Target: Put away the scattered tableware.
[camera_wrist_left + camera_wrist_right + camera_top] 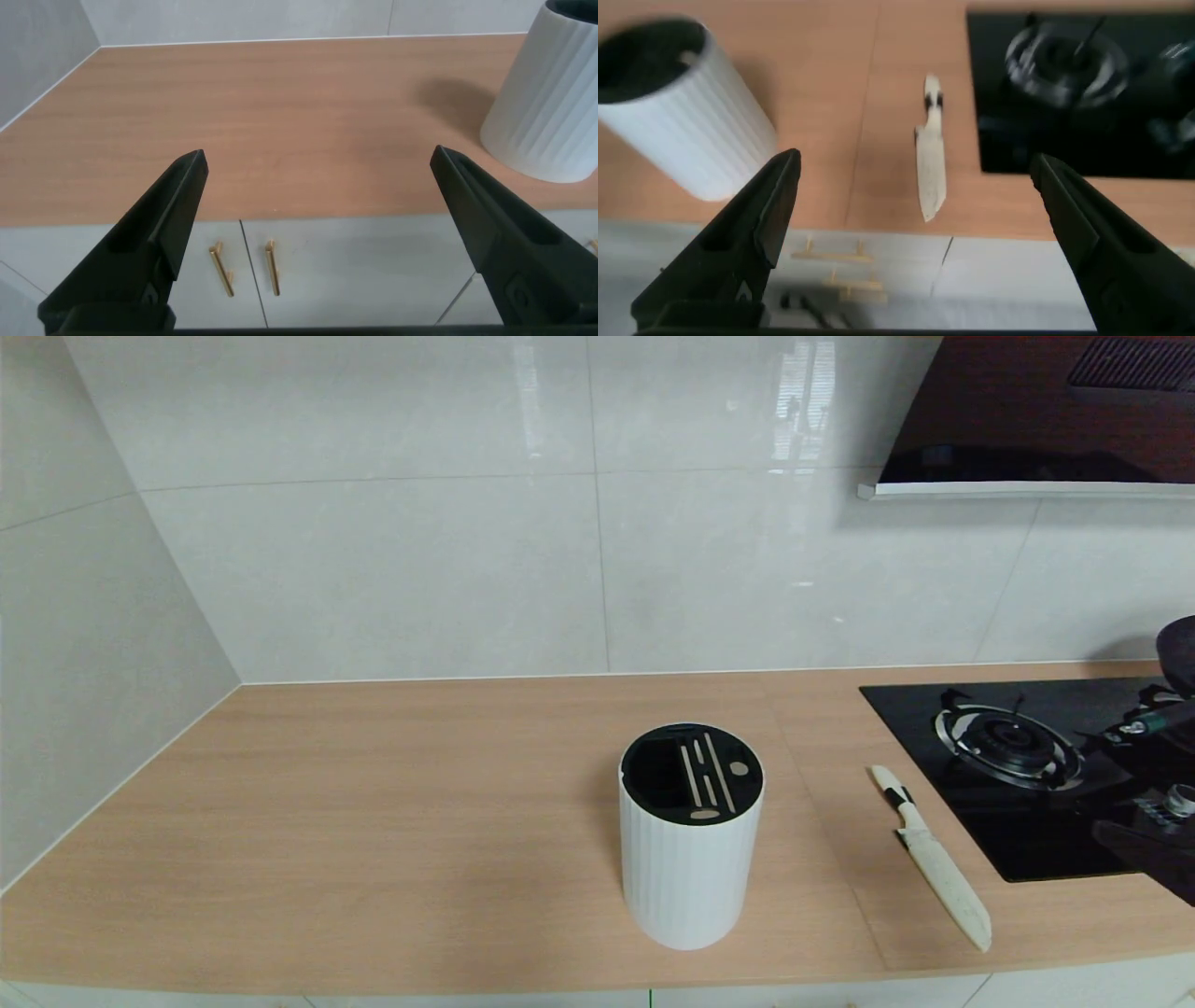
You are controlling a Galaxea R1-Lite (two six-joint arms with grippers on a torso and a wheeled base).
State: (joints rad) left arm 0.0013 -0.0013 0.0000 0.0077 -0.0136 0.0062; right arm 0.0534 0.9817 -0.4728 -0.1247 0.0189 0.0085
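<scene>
- The bench (373, 821) is a light wood-grain top that runs into a corner at its back left. Pale glossy wall tiles (420, 569) rise behind it and along its left side.
- A black glass gas hob (1018, 840) is set into the right end of the bench, with a round burner (1008, 742) and metal pan supports. A dark range hood (1046, 420) hangs on the wall above it.
- Below the front edge are pale cabinet doors with slim gold handles (271, 266).
- A white ribbed knife holder (691, 859) stands upright near the front edge, right of the bench's middle. Its black top has slots and one larger opening.
- The knife (929, 854) lies flat on the bench between the holder and the hob, touching neither. Its pale blade points toward the front edge, and its handle, which has a black band, points toward the back.
- The left claw (318, 159) is in front of the bench, left of the holder, spread wide and holding nothing.
- The right claw (915, 159) is in front of the bench, short of the knife, also spread wide and empty.
</scene>
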